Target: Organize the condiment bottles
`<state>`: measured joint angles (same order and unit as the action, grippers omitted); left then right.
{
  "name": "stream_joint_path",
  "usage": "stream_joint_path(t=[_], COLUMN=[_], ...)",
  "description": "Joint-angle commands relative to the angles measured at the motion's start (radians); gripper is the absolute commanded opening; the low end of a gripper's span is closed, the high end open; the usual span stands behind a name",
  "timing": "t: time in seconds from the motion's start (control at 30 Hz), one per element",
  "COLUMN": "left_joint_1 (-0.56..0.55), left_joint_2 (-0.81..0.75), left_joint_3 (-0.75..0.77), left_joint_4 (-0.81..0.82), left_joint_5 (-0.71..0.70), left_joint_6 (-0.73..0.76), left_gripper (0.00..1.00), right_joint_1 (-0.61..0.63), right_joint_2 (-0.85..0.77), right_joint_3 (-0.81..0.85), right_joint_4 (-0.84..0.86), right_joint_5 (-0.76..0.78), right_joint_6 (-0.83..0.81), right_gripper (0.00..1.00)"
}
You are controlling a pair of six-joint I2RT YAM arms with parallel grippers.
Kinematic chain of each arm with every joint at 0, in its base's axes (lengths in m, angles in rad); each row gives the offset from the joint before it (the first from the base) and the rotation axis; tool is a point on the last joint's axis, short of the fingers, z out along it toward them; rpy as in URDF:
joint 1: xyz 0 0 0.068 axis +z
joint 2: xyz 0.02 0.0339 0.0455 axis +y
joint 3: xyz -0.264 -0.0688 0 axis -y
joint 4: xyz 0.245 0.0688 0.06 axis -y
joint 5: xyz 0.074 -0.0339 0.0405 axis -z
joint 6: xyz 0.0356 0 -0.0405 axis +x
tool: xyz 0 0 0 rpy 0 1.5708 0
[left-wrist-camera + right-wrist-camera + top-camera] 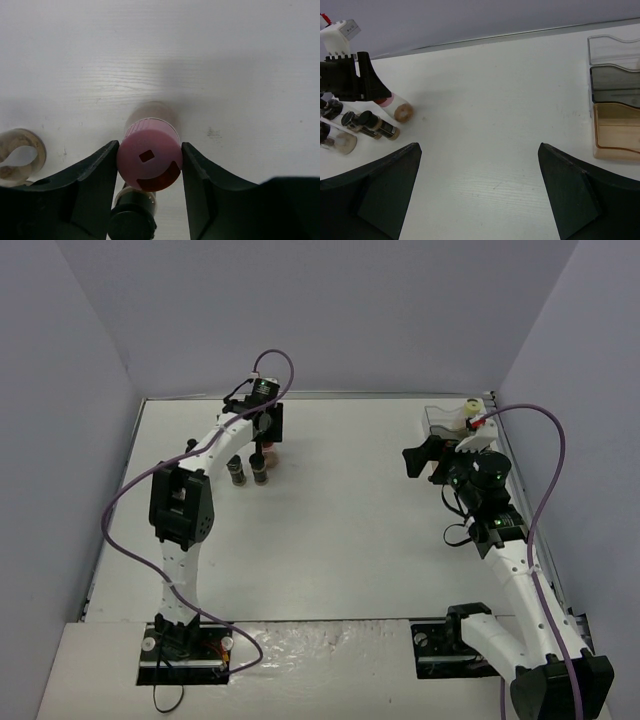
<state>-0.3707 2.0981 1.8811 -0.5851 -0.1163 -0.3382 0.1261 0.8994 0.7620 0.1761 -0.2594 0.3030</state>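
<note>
My left gripper (267, 437) is left of centre, toward the back of the table, its fingers (95, 185) closed against both sides of a pink-capped bottle (150, 157) that stands upright on the table. A black-capped bottle (131, 220) stands just in front of it, and a clear jar (20, 155) stands upright to the left. Two dark black-capped bottles (237, 470) stand beside the left gripper. The right wrist view shows this cluster (375, 125) at its left edge. My right gripper (480, 192) is open and empty over bare table, right of centre (420, 460). A pale-yellow-capped bottle (469, 408) sits at the tray.
A clear rectangular tray (440, 420) stands at the far right; the right wrist view shows its compartments (615, 130), one clear, one dark, one amber. Purple-grey walls close in the table on three sides. Each arm trails a purple cable (125, 500).
</note>
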Motion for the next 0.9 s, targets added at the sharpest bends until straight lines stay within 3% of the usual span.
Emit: stream_joint_path(t=[0.0, 0.23, 0.47, 0.7, 0.83, 0.87], left_joint_1=[-0.105, -0.307, -0.424, -0.444, -0.444, -0.444], left_joint_2=[-0.057, -0.061, -0.067, -0.101, -0.118, -0.128], left_joint_3=[0.118, 0.108, 0.052, -0.064, -0.110, -0.116], left_joint_4=[0.021, -0.014, 0.011, 0.078, 0.091, 0.092], left_joint_5=[0.094, 0.108, 0.145, 0.161, 0.172, 0.172], left_joint_6=[0.111, 0.160, 0.151, 0.122, 0.109, 0.106], left_gripper=[0.20, 0.21, 0.26, 0.53, 0.72, 0.80], right_joint_1=[0.007, 0.007, 0.009, 0.012, 0.016, 0.018], right_joint_2=[-0.025, -0.038, -0.062, -0.055, -0.043, -0.040], right_joint_3=[0.011, -0.003, -0.029, -0.046, -0.046, -0.046], right_joint_4=[0.078, 0.051, 0.039, 0.034, 0.037, 0.037], right_joint_5=[0.018, 0.035, 0.060, 0.069, 0.063, 0.062], right_joint_6=[-0.006, -0.016, -0.025, -0.038, -0.039, -0.040], right_gripper=[1.00, 1.00, 1.00, 1.00, 1.00, 1.00])
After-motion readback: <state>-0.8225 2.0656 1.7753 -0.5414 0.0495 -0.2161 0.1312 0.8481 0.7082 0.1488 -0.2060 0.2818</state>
